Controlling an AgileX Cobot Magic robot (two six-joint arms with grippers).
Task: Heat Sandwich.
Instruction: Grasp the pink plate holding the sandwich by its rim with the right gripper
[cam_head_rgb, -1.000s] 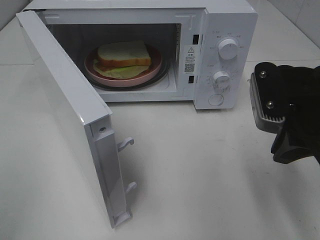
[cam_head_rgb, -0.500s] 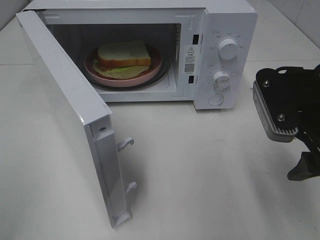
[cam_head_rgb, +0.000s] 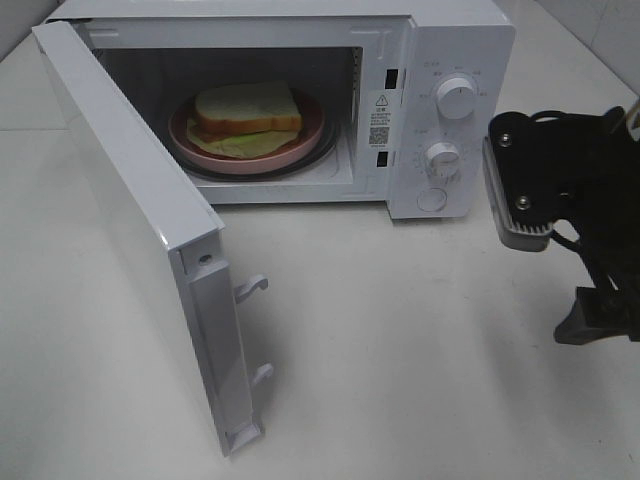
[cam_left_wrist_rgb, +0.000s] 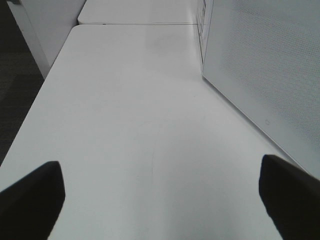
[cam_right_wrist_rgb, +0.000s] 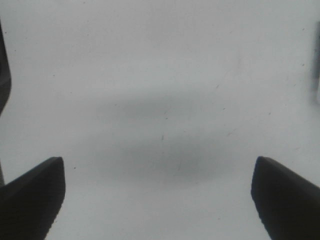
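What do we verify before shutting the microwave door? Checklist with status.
1. Sandwich on plate inside microwave: ok.
2. Plate fully behind the door sill: ok.
3. Door shut: not ok, wide open.
4. Left gripper open, empty: ok.
5. Right gripper open, empty: ok.
6. Dial setting: cannot tell.

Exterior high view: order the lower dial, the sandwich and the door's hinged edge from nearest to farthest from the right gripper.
1. Lower dial, on the right.
2. Sandwich, inside the microwave.
3. Door's hinged edge, far left.
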